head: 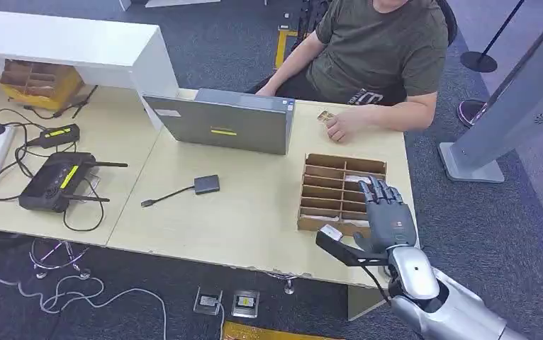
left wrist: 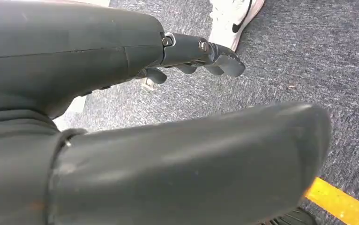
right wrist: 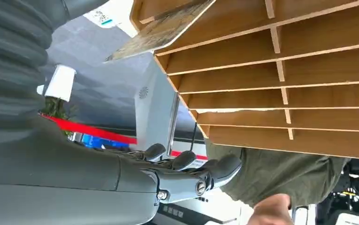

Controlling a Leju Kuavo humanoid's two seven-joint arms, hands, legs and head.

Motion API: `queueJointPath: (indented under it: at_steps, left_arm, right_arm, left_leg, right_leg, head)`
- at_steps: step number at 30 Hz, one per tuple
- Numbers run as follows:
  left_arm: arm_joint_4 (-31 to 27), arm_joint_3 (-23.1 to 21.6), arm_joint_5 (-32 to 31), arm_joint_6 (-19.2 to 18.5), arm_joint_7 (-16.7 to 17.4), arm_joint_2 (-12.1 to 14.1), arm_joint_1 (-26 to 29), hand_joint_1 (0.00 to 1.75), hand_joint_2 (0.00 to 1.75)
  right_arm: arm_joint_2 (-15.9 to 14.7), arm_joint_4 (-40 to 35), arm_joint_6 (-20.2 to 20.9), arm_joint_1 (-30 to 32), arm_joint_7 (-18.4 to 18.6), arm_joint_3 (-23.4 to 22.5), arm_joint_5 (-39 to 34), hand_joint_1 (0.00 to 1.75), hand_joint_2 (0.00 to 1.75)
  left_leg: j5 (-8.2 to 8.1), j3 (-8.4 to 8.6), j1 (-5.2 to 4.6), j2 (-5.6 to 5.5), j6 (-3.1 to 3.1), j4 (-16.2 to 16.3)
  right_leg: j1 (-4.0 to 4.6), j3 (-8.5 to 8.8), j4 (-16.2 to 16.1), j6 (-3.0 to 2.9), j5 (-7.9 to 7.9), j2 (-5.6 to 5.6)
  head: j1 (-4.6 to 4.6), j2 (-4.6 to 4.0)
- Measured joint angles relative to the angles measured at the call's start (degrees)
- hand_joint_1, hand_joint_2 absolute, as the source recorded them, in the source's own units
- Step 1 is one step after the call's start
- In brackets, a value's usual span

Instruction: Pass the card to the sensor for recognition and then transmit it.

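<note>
A wooden slotted rack (head: 329,185) stands at the desk's near right corner; its dividers (right wrist: 280,70) show close up in the right wrist view. A pale card (head: 357,178) lies in one far slot. Another flat card (right wrist: 161,30) pokes out at the rack's edge. My right hand (head: 385,212) hovers over the rack's near right part, fingers (right wrist: 187,161) spread and holding nothing, thumb stretched towards the rack's near corner. A small black sensor box (head: 207,184) with a cable lies mid-desk. My left hand (left wrist: 201,54) hangs over the carpet, fingers loosely apart and holding nothing.
A person sits behind the desk, one hand (head: 343,127) resting by a small tan piece (head: 324,115). A grey laptop (head: 222,120) stands between sensor and person. Black devices and cables (head: 56,180) lie at the left. A white shoe (left wrist: 234,16) is on the carpet.
</note>
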Motion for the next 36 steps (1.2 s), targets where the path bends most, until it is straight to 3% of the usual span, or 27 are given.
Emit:
queueJointPath:
  at_steps: [15, 36]
  left_arm:
    - [0.0, 0.0, 0.0, -0.1, 0.0, 0.4, 0.0, 0.0, 0.0]
    - [0.0, 0.0, 0.0, 0.0, 0.4, 0.4, 0.0, 0.0, 0.0]
  right_arm:
    - [-2.4, -2.7, 5.1, 1.5, 1.9, -0.3, 0.0, 0.0, 1.75]
    - [-2.5, -4.3, 4.5, 2.3, -0.3, -0.4, -2.1, 0.0, 1.75]
  left_leg:
    - [0.0, 0.01, 0.0, 0.02, 0.0, 0.0]
    - [0.0, 0.0, 0.0, 0.02, 0.0, 0.0]
  right_leg:
    - [0.0, 0.0, 0.0, 0.0, 0.0, 0.01]
    - [0.0, 0.0, 0.0, 0.0, 0.0, 0.01]
  head:
    - [-0.02, 0.0]
    - [-0.02, 0.02]
